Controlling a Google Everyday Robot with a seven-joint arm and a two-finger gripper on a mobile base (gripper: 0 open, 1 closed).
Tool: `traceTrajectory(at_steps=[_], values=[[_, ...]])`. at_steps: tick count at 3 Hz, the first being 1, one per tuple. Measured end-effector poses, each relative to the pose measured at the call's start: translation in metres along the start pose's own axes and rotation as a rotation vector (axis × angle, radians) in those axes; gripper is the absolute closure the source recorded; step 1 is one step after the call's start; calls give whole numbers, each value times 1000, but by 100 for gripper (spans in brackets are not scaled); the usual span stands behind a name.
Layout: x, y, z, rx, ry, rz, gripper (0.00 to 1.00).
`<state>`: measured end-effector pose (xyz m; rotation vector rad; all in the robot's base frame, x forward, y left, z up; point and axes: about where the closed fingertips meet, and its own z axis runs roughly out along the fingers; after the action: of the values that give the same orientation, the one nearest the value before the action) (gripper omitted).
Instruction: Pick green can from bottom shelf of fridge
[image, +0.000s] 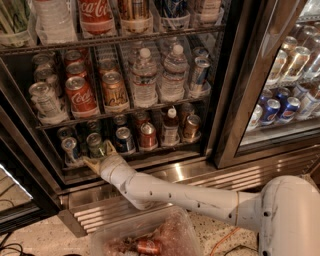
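Camera view shows gripper (100, 155) at green can (95, 143), can's base hidden, grasp unclear.

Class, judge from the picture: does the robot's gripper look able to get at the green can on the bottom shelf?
Probably yes. The gripper is at the front edge of the bottom shelf, right by the green can, which stands in the front row with nothing before it. Neighbouring cans stand close.

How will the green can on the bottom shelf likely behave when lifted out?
The green can looks rigid and smooth, so probably slippery. It stands upright on the wire bottom shelf, so a nudge may tip it against neighbouring cans. The gripper is at its base.
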<state>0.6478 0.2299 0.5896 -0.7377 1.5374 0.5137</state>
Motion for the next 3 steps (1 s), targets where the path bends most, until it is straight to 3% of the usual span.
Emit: traceTrajectory(at_steps=[2, 3], values=[[2, -7, 0, 17, 3, 14, 91], [3, -10, 1, 17, 3, 20, 100]])
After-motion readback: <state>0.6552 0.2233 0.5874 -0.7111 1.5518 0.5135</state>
